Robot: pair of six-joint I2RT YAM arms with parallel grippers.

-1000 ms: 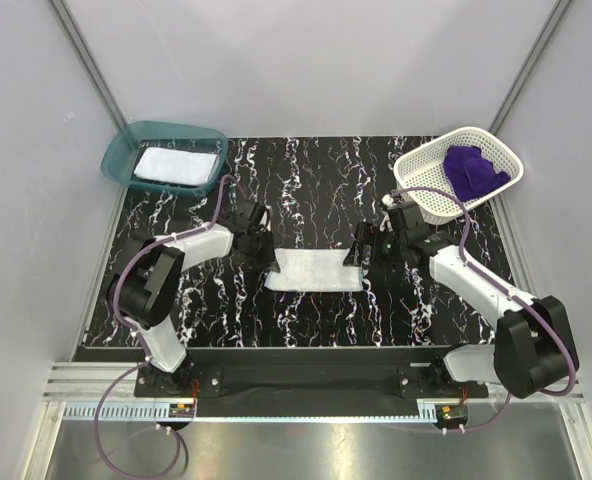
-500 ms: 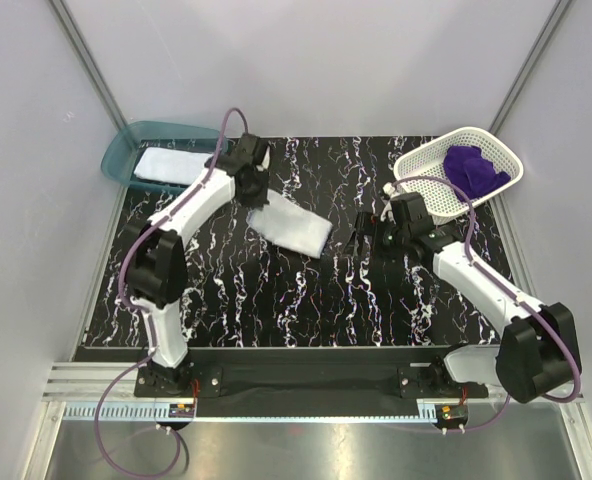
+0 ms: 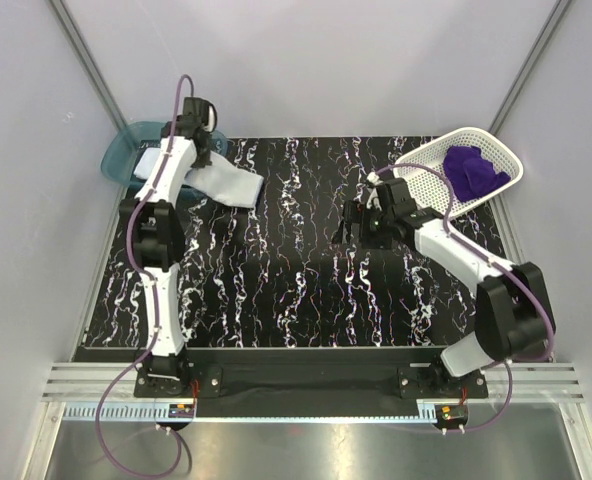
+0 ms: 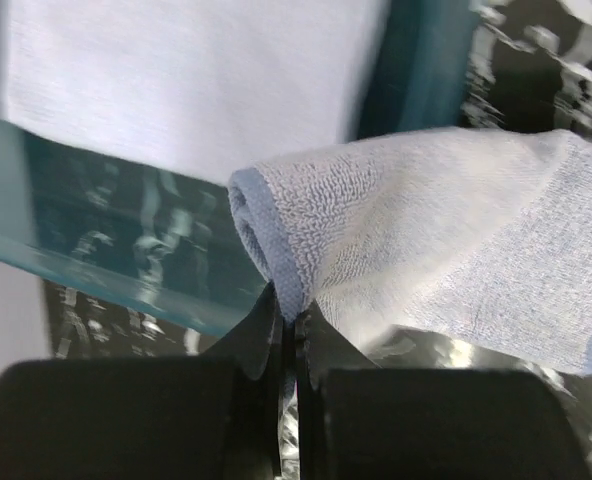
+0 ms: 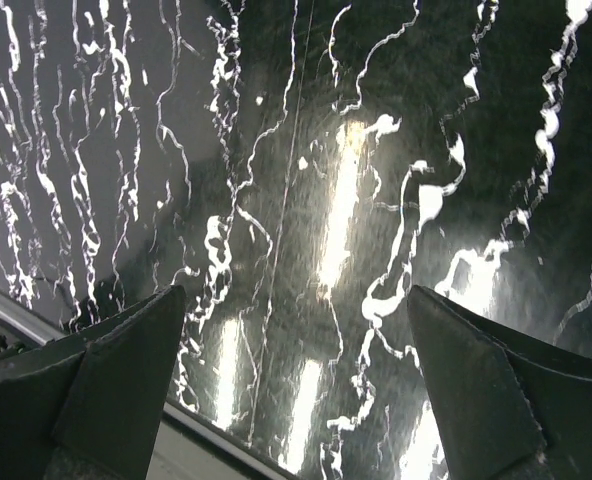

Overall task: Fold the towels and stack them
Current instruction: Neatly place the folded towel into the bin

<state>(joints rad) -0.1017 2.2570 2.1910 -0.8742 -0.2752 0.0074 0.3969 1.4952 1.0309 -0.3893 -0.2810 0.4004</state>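
Observation:
My left gripper [image 3: 188, 160] is shut on the blue hem of the folded light blue towel [image 3: 228, 184], holding it at the right rim of the teal bin [image 3: 115, 160]. In the left wrist view the jaws [image 4: 294, 312] pinch the towel's corner [image 4: 436, 230] above the bin's edge [image 4: 106, 250]. A folded white towel [image 3: 148, 160] lies in the bin, also seen in the left wrist view [image 4: 176, 80]. The purple towel [image 3: 473, 168] lies crumpled in the white mesh basket [image 3: 426, 188]. My right gripper [image 3: 352, 224] is open and empty over the table [image 5: 296, 340].
The black marbled table top [image 3: 296, 290] fills the middle. The teal bin stands at the back left corner and the mesh basket, tilted, at the back right. Grey walls close in the sides and back.
My left arm has carried the light blue towel from the table's middle up and left to the bin's rim. My right gripper let go of it and moved a little left and toward the back wall.

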